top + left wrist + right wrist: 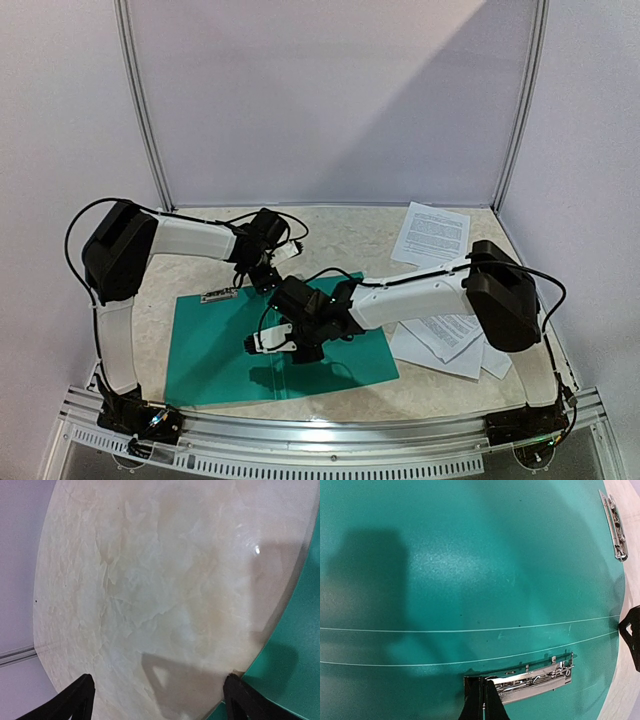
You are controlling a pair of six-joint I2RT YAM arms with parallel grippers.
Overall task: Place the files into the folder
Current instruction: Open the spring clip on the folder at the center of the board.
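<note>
The teal folder (215, 355) lies open and flat on the marble table. In the right wrist view its inside (445, 555) fills the frame, with a metal clip (540, 679) near two fold lines. My right gripper (484, 700) is shut, and its fingertips rest on the clip's left end. It sits low over the folder's middle (292, 348). The left gripper (264, 278) hovers open by the folder's far edge, with bare table between its fingers (82, 700) and the folder's corner (295, 665) beside the right one. The files (430, 235) lie loose at the far right, with more sheets (450, 335) under the right arm.
A second metal clip (220, 294) (615, 527) sits at the folder's far left edge. White booth walls (320, 100) close the back and sides. An aluminium rail (330, 430) runs along the near edge.
</note>
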